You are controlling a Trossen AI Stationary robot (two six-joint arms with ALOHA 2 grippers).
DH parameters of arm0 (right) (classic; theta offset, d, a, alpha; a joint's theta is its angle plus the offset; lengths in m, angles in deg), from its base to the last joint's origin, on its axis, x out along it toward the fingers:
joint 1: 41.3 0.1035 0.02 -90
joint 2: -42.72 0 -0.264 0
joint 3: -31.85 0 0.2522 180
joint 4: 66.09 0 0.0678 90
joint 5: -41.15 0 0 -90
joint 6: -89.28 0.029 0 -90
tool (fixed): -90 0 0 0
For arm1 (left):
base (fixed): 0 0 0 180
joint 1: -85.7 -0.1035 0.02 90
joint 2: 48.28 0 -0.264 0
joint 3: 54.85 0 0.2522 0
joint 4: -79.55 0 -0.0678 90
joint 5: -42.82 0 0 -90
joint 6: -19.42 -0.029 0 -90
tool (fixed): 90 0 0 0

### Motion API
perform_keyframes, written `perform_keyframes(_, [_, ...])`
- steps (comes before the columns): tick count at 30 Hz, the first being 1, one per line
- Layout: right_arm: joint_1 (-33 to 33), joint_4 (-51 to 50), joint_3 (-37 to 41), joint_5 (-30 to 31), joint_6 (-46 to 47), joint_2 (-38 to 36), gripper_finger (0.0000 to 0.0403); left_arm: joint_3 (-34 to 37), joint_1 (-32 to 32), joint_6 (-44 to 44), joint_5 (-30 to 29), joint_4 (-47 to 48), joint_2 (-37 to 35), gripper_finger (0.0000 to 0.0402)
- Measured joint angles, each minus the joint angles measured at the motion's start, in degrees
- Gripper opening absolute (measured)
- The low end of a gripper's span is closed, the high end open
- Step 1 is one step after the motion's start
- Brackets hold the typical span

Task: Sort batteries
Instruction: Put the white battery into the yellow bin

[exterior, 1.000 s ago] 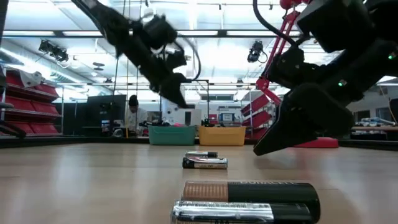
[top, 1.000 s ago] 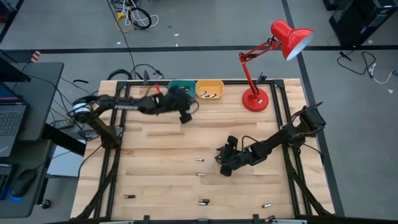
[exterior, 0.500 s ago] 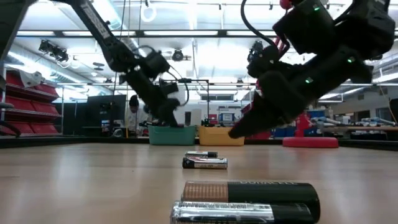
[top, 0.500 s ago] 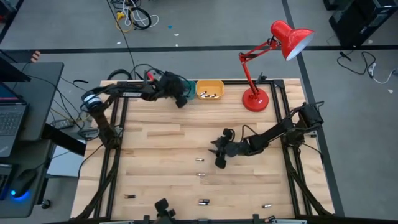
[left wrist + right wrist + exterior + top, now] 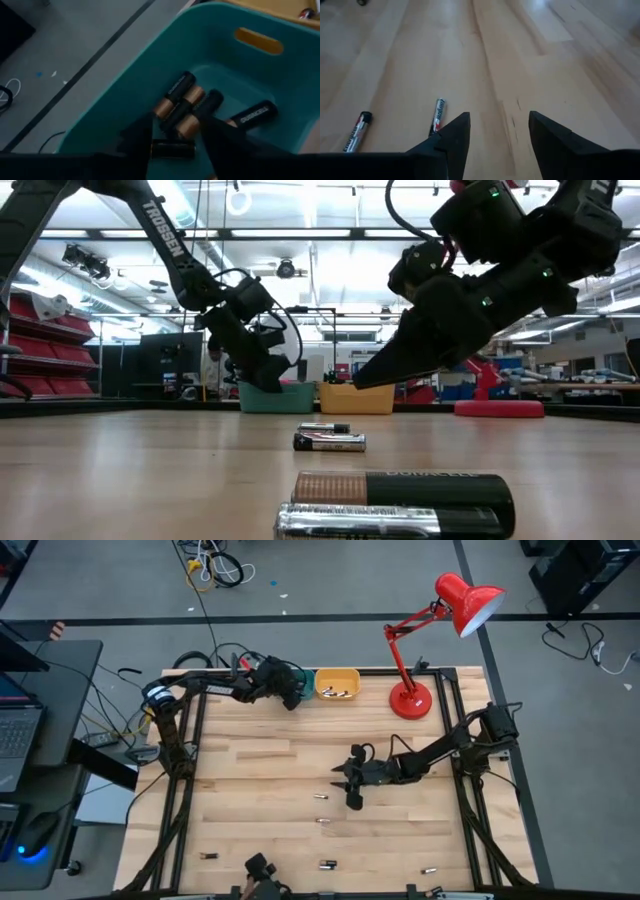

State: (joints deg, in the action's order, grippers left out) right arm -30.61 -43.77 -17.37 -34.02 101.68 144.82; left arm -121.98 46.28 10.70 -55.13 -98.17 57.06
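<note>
My left gripper (image 5: 290,697) hangs open over the teal bin (image 5: 304,678) at the far edge. In the left wrist view its fingertips (image 5: 175,145) stand inside the bin's walls (image 5: 150,65), above several dark and copper batteries (image 5: 192,107) lying on the bin's floor. One battery (image 5: 172,149) shows between the fingertips; whether they touch it I cannot tell. My right gripper (image 5: 345,785) is open above mid-table, holding nothing. Two slim batteries (image 5: 438,116) (image 5: 357,131) lie flat on the wood just ahead of it, also seen from above (image 5: 321,796) (image 5: 322,821).
A yellow bin (image 5: 337,683) with batteries in it stands beside the teal one. A red desk lamp (image 5: 410,700) stands at the far right. More batteries lie near the near edge (image 5: 208,855) (image 5: 327,864) (image 5: 429,869). A dark object (image 5: 262,875) sits at the near edge.
My left gripper has moved from over the table toward the far edge and down over the teal bin. My right gripper has risen off the table and shifted toward the left and slightly toward the far edge. A dark object has appeared at the near edge.
</note>
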Motion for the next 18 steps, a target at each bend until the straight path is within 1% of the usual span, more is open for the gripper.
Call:
perform_keyframes(3, [-0.32,0.53,0.0,-2.9,-0.8,0.0,0.0197,0.0,0.17,0.98,0.05,0.35,-0.04,0.0218])
perform_keyframes(7, [-0.64,2.15,-0.2,-4.03,-0.84,0.91,0.0201,0.0,2.02,1.98,1.59,2.26,-2.47,0.0238])
perform_keyframes(14, [0.01,2.79,-5.21,-6.98,-4.0,8.26,0.0202,-0.02,9.36,1.84,1.6,8.32,-15.74,0.023])
perform_keyframes(18, [0.82,2.91,-6.9,-7.19,-4.7,10.15,0.0201,-0.02,14.6,3.39,1.61,14.09,-21.87,0.0224])
